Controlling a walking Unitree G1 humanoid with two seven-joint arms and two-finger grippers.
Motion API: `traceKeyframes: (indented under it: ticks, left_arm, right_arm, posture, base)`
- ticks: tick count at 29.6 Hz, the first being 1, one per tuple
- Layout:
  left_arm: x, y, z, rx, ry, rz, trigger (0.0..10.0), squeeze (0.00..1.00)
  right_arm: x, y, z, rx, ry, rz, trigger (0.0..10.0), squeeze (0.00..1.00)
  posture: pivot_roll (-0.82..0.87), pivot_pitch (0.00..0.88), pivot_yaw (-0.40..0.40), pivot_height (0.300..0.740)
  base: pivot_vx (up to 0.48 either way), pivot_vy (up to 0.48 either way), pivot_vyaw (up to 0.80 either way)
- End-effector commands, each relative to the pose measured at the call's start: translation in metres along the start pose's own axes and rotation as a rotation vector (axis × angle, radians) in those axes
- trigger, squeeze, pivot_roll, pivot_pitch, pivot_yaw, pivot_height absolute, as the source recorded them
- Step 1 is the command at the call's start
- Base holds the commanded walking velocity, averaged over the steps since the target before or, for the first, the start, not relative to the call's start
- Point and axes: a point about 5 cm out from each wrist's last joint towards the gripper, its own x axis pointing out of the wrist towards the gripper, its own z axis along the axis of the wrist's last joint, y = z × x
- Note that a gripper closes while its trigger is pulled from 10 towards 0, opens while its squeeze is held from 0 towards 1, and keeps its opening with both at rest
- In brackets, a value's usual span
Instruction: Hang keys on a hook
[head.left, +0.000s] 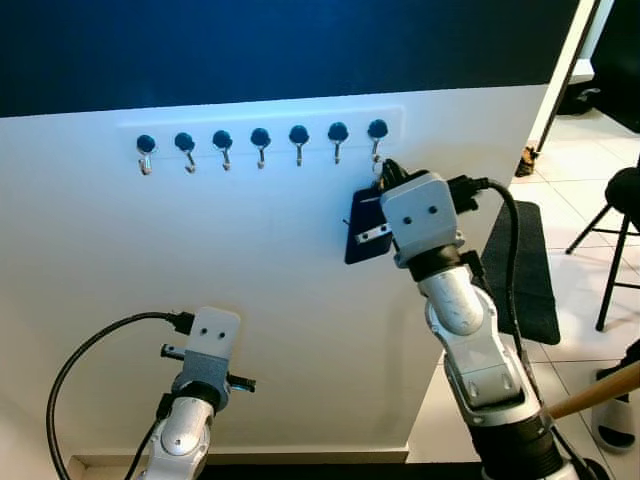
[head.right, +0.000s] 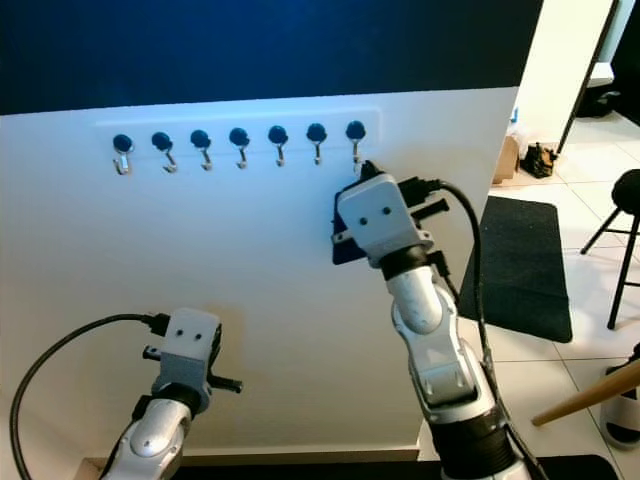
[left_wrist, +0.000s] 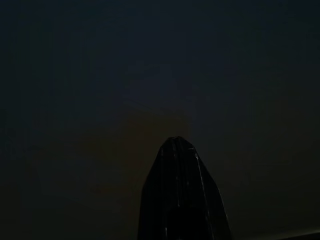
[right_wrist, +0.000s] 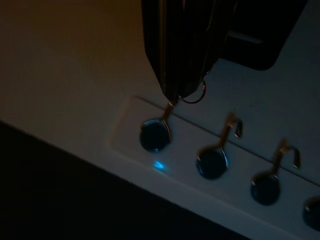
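Note:
A white rail (head.left: 318, 113) on the white wall carries several blue-knobbed metal hooks. My right gripper (head.left: 381, 170) is raised to the rightmost hook (head.left: 377, 132), with its fingers (right_wrist: 180, 50) shut on the keys. The key ring (right_wrist: 196, 96) sticks out at the fingertips, right beside that hook's metal tip (right_wrist: 167, 114); I cannot tell whether the ring is over the tip. A dark blue fob (head.left: 362, 238) hangs below the gripper against the wall. My left gripper (left_wrist: 180, 200) is held low in front of the wall, its fingers together with nothing in them.
A black mat (head.left: 530, 270) lies on the tiled floor to the right of the wall. A black stool (head.left: 622, 225) stands further right. A wooden stick (head.left: 600, 390) pokes in at the lower right. The upper wall is dark blue.

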Motion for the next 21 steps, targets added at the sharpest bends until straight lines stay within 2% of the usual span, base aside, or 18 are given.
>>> traceKeyframes:
  ticks: [1,8,21]
  left_arm:
    - [-0.004,0.0,-0.009,-0.001,0.035,0.008,10.0,0.0]
    - [-0.002,0.0,-0.008,-0.001,0.032,0.002,10.0,0.0]
    - [-0.001,-0.002,-0.008,0.001,0.031,-0.006,10.0,0.0]
  right_arm:
    - [0.0,0.002,0.011,-0.015,-0.06,0.003,10.0,0.0]
    - [0.001,-0.004,0.022,-0.017,-0.134,-0.033,10.0,0.0]
    - [-0.003,-0.007,0.027,-0.047,-0.174,-0.06,10.0,0.0]
  posture:
    - [0.02,0.141,0.089,0.74]
    - [0.02,0.135,0.09,0.74]
    - [0.01,0.133,0.093,0.74]
  base:
    - [0.0,0.0,0.0]
    - [0.0,0.0,0.0]
    - [0.0,0.0,0.0]
